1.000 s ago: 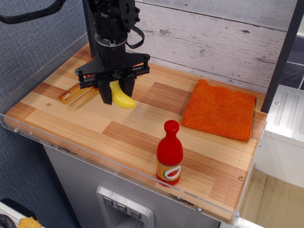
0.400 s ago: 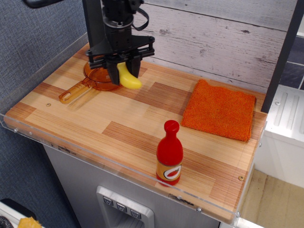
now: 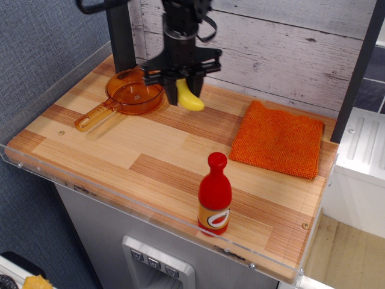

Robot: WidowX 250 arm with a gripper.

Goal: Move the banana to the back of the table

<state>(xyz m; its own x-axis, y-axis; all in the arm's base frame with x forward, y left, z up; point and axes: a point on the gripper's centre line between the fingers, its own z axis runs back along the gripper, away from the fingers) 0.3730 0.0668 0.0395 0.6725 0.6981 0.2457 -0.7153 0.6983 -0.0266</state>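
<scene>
Black jaws pinch glossy curved banana (image 3: 189, 98) above striped wood table (image 3: 156, 156)

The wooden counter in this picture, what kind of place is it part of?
Probably a toy kitchen set up for robot tests. The striped wood table has a clear acrylic rim, and on it stand play items: an orange pan, a red bottle and a plastic banana held in the pincer.
</scene>
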